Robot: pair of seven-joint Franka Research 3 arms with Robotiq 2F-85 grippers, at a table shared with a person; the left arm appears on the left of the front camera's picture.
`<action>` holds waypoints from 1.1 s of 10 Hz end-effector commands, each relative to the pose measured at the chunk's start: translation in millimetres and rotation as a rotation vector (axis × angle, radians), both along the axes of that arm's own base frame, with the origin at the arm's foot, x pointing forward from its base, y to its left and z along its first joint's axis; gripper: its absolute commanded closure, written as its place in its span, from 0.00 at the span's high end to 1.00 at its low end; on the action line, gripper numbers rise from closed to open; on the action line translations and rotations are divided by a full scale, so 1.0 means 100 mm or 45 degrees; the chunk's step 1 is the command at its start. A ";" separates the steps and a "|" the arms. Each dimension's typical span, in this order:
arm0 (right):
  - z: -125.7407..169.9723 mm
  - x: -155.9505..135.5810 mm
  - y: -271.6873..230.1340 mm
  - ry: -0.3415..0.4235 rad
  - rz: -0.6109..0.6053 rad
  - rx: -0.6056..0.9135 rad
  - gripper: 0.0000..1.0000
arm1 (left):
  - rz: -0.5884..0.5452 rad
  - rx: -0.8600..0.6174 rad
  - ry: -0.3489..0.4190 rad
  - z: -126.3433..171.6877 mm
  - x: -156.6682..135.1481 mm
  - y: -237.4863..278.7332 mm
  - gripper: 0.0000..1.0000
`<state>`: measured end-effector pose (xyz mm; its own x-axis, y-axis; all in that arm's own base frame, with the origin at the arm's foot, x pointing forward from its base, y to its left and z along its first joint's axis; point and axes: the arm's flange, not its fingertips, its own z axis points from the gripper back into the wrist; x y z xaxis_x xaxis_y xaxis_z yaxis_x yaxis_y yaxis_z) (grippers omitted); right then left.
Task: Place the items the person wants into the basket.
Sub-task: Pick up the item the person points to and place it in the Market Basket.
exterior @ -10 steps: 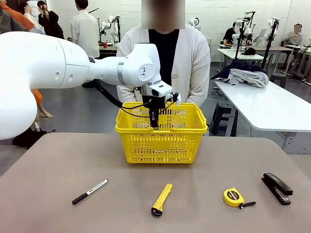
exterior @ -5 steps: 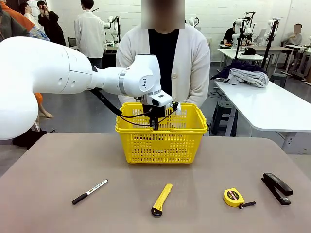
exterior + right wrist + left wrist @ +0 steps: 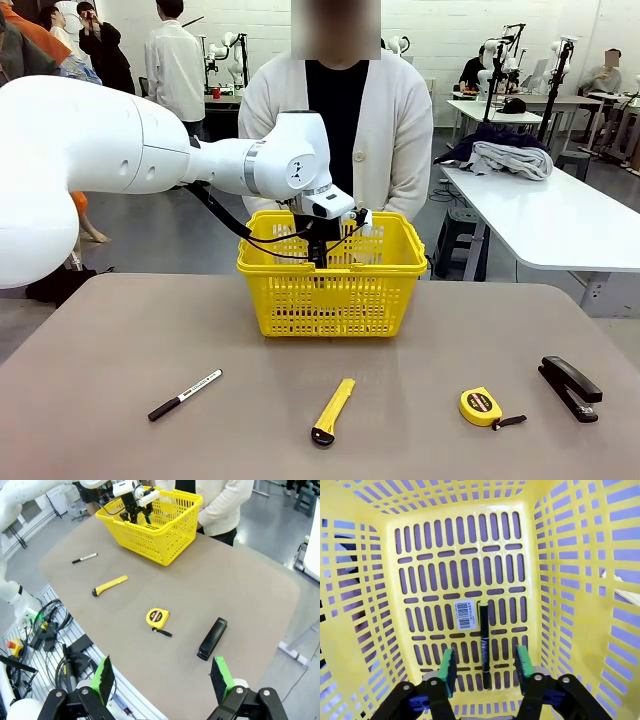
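Reaching in from the left of the front view, the white left arm lowers the left gripper (image 3: 482, 664) into the yellow shopping basket (image 3: 330, 285), which sits at the centre of the frame on the far side of the grey table (image 3: 100, 340). A person (image 3: 340, 130) in a white cardigan stands just behind the basket.

In the left wrist view the jaws stand apart, and the green pads (image 3: 449, 665) grip nothing. A thin black pen (image 3: 484, 640) lies on the slotted basket floor, running up the frame from between the pads, beside a white barcode sticker (image 3: 465, 615).

Along the lower part of the front view, four things lie on the table, well apart. From left to right they are a black-capped marker (image 3: 185, 394) with a white barrel, a yellow utility knife (image 3: 333, 410), a round yellow tape measure (image 3: 482, 406) and a black stapler (image 3: 570, 387).

In the right wrist view the right gripper (image 3: 163, 677) hangs high above the table's near edge. Its jaws are wide apart and hold nothing, with the stapler and the tape measure below it.
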<state>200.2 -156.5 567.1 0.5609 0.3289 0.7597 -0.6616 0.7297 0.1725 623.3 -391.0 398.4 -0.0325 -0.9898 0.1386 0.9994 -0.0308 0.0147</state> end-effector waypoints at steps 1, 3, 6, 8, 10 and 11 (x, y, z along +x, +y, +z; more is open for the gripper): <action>0.00 0.04 0.00 -0.021 0.014 0.021 1.00 | -0.034 0.003 -0.020 0.01 0.00 0.04 1.00; 0.00 0.04 0.00 -0.021 0.014 0.021 1.00 | -0.041 0.006 -0.012 0.00 0.00 0.02 1.00; 0.00 0.04 0.00 -0.021 0.014 0.021 1.00 | -0.044 0.012 -0.014 0.01 -0.01 0.02 1.00; 0.00 0.04 0.00 -0.021 0.014 0.021 1.00 | -0.021 0.031 -0.067 0.36 -0.11 0.20 1.00; 0.00 0.04 0.00 -0.021 0.014 0.021 1.00 | 0.080 0.040 -0.138 0.97 -0.36 0.72 1.00; 0.00 0.04 0.00 -0.021 0.014 0.021 1.00 | 0.121 0.023 -0.194 1.29 -0.59 1.04 1.00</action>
